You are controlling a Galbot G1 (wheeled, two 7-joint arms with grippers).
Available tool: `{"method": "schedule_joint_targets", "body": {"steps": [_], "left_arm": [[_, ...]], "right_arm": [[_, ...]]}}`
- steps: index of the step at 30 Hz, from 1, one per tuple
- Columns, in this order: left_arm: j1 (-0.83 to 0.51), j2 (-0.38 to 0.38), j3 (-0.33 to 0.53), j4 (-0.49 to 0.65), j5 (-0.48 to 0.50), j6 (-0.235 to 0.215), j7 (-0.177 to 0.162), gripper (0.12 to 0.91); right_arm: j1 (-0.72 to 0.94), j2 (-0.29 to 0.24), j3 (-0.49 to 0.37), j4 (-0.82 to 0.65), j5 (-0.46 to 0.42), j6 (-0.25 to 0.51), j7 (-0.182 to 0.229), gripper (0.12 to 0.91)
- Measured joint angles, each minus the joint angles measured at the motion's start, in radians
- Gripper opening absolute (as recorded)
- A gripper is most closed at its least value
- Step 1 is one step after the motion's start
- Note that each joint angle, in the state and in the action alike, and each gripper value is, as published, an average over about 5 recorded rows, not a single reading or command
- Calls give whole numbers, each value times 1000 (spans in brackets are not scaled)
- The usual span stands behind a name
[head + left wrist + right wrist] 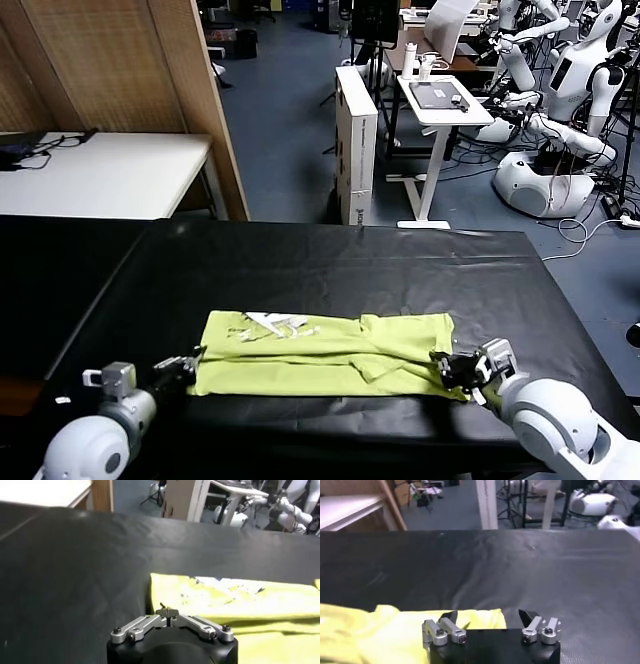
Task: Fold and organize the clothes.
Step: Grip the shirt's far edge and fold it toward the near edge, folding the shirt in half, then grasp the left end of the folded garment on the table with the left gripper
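Near the front edge of the counter [330,265] we've got the shirt [320,355] lying as a long folded strip, so one fold looks done. Left end effector [188,366] and right end effector [452,368] sit at its two ends, both spread wide, holding nothing. We'd guess crosswise folds remain.

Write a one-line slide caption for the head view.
Lime-green T-shirt folded into a band on the black tablecloth, with the left hand and right hand open at its two ends.
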Motion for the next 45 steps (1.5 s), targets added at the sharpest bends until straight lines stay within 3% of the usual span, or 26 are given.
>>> {"method": "schedule_joint_targets", "body": {"steps": [4,11,14,21,25,28,30,34,36,39,45], "left_arm": [[-7,-9,-13,-29,-7,5,-28,907],[-74,-41,0,-5,13,-21,-26,907],[-115,-55,15,21,25,-29,-18,857],[-192,-83,68,85,88,-48,13,472],[-226,-99,94,119,91,-45,10,233],[-247,-109,107,141,92,-45,10,155],[-258,-114,113,156,94,-45,11,149],[-276,-118,123,185,94,-47,13,150],[-284,-121,128,197,95,-47,14,152],[-295,-126,134,212,95,-47,13,204],[-314,-131,140,234,90,-47,14,546]], "right_arm": [[16,35,33,-25,-5,0,2,907],[69,140,26,-131,-53,54,17,907],[87,188,30,-180,-49,72,19,907],[114,262,37,-255,-46,96,36,881],[132,286,33,-284,-50,94,38,741],[147,300,27,-303,-54,88,41,559],[156,307,22,-315,-57,86,43,410],[172,317,13,-335,-62,85,41,194],[176,320,10,-342,-63,84,37,153],[179,322,9,-349,-66,84,30,152],[178,324,9,-353,-73,87,17,148]]}}
